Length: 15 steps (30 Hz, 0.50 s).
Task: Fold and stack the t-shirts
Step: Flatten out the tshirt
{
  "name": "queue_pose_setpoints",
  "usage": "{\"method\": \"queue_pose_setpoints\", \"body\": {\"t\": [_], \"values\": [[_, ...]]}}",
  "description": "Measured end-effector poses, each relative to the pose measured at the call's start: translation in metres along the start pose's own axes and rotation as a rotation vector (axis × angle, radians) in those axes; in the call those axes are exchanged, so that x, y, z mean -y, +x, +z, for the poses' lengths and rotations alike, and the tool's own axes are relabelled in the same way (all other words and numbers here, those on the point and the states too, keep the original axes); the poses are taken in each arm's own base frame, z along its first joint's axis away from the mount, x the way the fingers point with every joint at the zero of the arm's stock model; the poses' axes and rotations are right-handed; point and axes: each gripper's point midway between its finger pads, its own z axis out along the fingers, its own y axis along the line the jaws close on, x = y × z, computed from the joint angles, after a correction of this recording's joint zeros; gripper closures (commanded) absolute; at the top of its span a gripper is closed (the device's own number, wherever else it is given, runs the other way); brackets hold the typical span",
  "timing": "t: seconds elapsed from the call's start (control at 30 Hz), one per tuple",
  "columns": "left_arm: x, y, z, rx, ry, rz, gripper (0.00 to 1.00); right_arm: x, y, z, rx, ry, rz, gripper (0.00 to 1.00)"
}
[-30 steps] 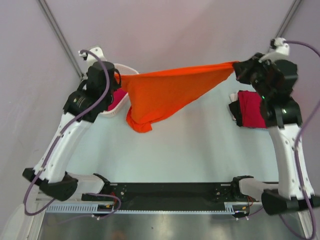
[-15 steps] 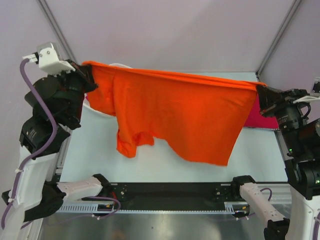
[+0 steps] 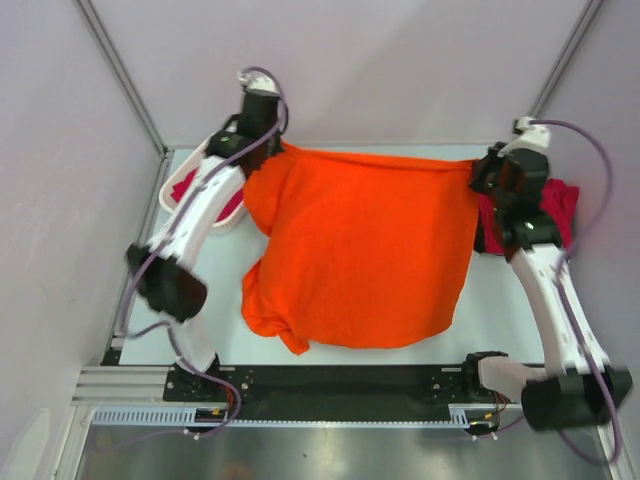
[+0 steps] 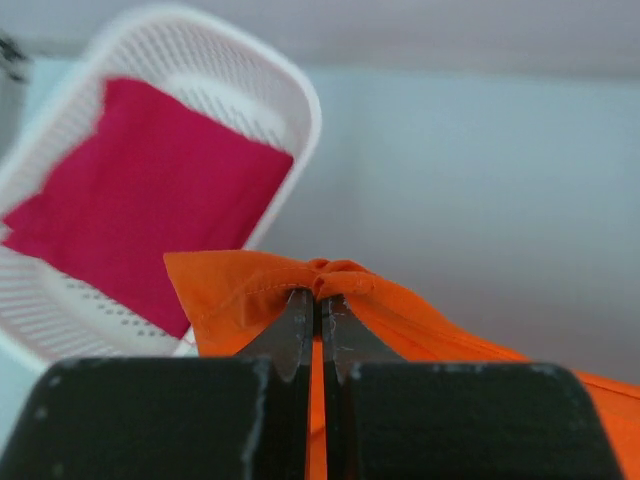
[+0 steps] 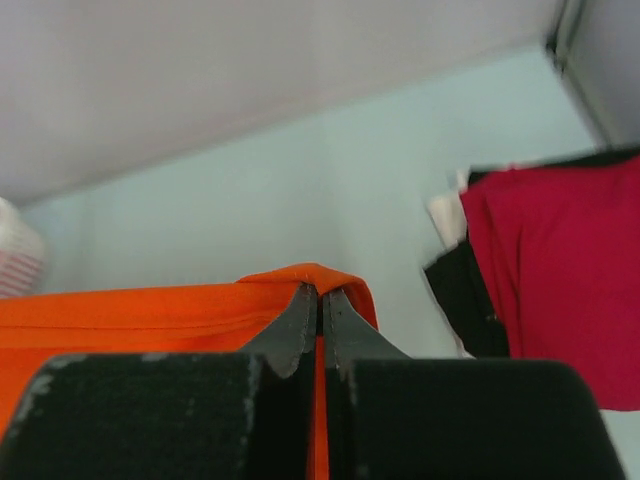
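Basket (image 4: 306,110) left of the orange t-shirt (image 3: 360,250) held a crimson t-shirt (image 4: 150,200). Left hand (image 4: 318,300) clenched on the orange t-shirt's far-left corner. Cloth spread wide, near part resting on the worktop (image 3: 505,300). Right hand (image 5: 320,296) clamped its far-right corner. Second crimson t-shirt (image 5: 560,290) lay just right of it.

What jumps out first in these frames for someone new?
The bright orange cloth t-shirt dominates, spread over the middle of the table, its far corners pinched by the left end effector and right end effector. A crimson red cloth shirt lies in the white plastic lattice basket far left; a second crimson red shirt lies far right.
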Motion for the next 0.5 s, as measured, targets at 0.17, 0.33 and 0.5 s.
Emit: {"method": "queue_pose_setpoints", "body": {"t": [0.17, 0.33, 0.5], "values": [[0.027, 0.148, 0.125, -0.364, -0.012, 0.128, 1.00, 0.050, 0.153, 0.098, -0.326, 0.133, -0.051, 1.00], [0.035, 0.230, 0.205, -0.526, -0.029, 0.164, 1.00, 0.077, 0.273, 0.171, -0.571, 0.179, -0.096, 1.00], [0.015, 0.222, 0.220, -0.512, -0.047, 0.110, 1.00, 0.069, 0.294, 0.233, -0.572, 0.160, -0.121, 1.00]]}}
